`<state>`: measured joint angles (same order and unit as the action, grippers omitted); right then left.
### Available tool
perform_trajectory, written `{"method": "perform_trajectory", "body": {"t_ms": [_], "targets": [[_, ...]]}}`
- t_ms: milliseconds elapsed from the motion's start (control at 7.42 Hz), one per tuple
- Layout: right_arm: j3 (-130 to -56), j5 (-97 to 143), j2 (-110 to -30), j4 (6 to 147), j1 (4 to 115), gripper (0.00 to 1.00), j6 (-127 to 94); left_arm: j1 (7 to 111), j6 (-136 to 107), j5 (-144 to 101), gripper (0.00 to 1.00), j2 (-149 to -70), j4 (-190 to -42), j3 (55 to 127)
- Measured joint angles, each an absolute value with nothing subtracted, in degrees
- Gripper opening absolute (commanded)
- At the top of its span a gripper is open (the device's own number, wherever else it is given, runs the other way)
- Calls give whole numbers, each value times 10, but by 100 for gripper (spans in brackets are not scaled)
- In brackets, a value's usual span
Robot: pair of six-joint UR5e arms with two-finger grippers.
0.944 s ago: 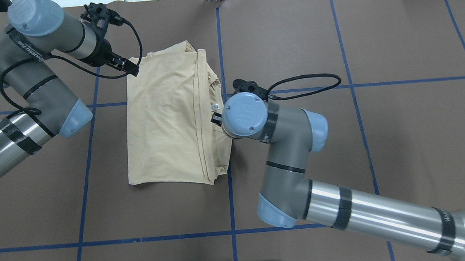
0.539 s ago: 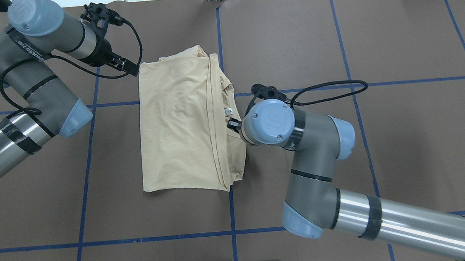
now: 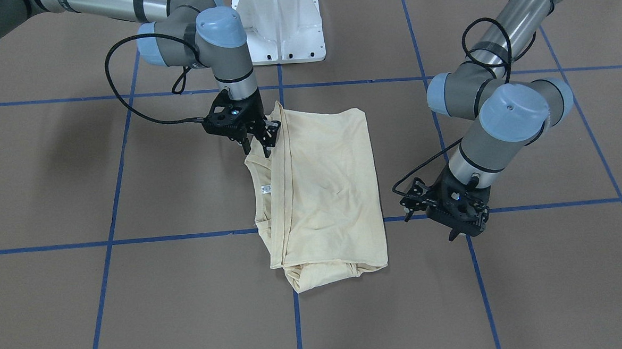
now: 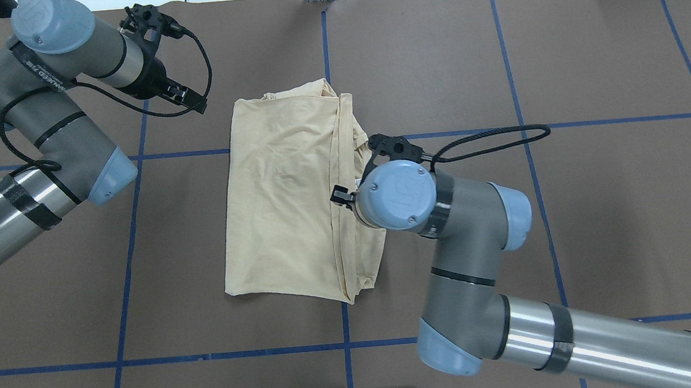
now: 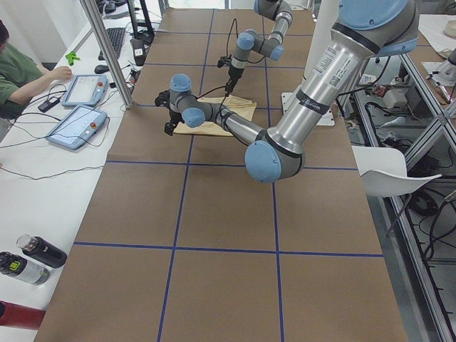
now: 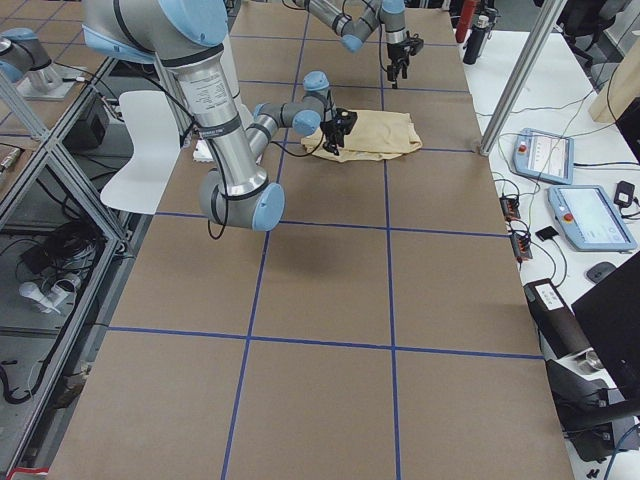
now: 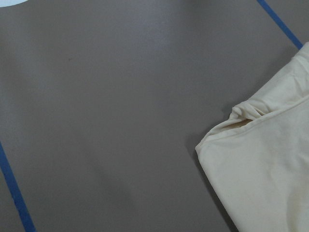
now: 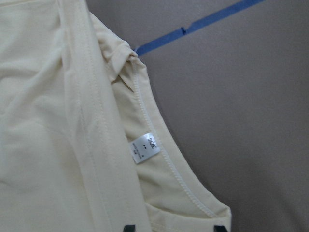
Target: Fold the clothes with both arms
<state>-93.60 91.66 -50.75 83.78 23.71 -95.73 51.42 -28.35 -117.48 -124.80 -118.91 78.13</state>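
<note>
The clothes are one cream-yellow shirt lying folded into a rectangle in the middle of the table; it also shows in the front view. A white neck label shows at the neckline. My right gripper hangs low over the shirt's neckline edge, its fingertips apart on either side of the fabric, open. My left gripper hovers beside the shirt's far left corner with a gap of bare table between. None of its fingers show in the left wrist view, and it looks open.
Blue tape lines grid the brown table. The white pedestal base stands at the robot's side. A person sits at a side bench with tablets and bottles. A metal pole rises at the table's far edge.
The shirt has slid to the right, away from the left gripper. The right arm moved right and slightly nearer the robot. The left arm stayed still.
</note>
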Motion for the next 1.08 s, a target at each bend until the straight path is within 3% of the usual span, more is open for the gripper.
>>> {"method": "perform_trajectory", "body": {"t_ms": [404, 1078], "targets": [[-805, 923, -395, 889, 242, 100, -911, 514, -283, -1192, 100, -1247, -1189, 782], [-775, 938, -378, 975, 240, 100, -778, 515, -282, -1204, 100, -1245, -1189, 786]]}}
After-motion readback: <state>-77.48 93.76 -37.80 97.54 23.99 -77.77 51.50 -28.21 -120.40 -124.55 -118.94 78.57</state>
